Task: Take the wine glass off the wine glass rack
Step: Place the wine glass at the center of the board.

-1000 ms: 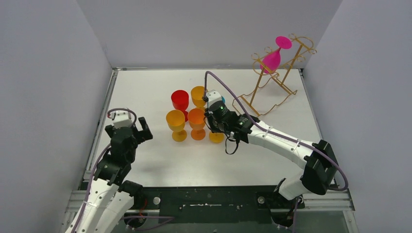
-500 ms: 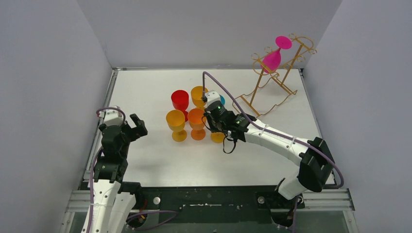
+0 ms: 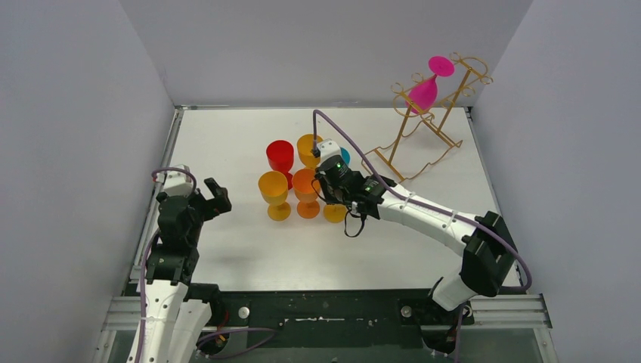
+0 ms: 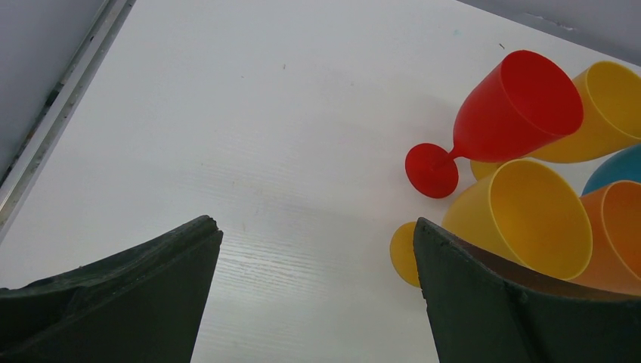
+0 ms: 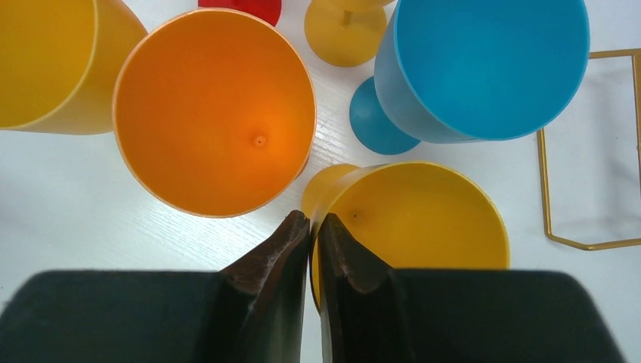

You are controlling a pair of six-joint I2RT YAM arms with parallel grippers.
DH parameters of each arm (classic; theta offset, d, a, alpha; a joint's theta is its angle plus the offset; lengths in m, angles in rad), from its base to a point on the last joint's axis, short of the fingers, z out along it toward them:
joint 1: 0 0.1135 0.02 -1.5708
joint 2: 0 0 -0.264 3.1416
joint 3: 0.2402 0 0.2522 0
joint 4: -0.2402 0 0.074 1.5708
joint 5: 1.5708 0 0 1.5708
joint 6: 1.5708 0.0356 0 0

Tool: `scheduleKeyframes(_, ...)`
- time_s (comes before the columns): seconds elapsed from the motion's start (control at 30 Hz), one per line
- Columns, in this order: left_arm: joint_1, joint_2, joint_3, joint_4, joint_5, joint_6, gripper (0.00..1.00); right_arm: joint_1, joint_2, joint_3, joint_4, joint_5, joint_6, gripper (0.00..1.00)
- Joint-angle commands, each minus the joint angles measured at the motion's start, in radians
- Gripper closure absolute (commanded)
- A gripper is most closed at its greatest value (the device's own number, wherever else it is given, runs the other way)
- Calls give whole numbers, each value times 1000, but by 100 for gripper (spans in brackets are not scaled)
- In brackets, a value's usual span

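Observation:
The gold wire wine glass rack [image 3: 442, 102] stands at the table's far right corner. A pink wine glass [image 3: 425, 91] hangs upside down from its top bar. My right gripper [image 3: 333, 198] is far from the rack, among a cluster of glasses at mid-table. In the right wrist view it [image 5: 311, 223] is shut on the rim of a yellow glass [image 5: 431, 219], one finger inside the bowl and one outside. My left gripper [image 3: 205, 198] is open and empty at the left, jaws wide apart over bare table [image 4: 317, 234].
A red glass [image 3: 280, 156], several yellow and orange glasses [image 3: 275, 189] and a blue one [image 5: 484, 68] stand close together at mid-table. An orange glass [image 5: 215, 113] is beside the right fingers. The rack's base rail [image 5: 550, 189] lies to the right.
My left arm has hardly moved, still near the table's left edge. My right gripper has hardly moved, still shut on the yellow glass rim.

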Motion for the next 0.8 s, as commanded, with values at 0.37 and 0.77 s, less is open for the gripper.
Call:
scheduleKeyframes(0.37,4,-3,-7,73,57,13,3,-2,24,100,-26,90,-55,92)
scheduleKeyframes(0.77,4,-1,-6,71,58,7,3,-2,33,114,-22,54,-69,87)
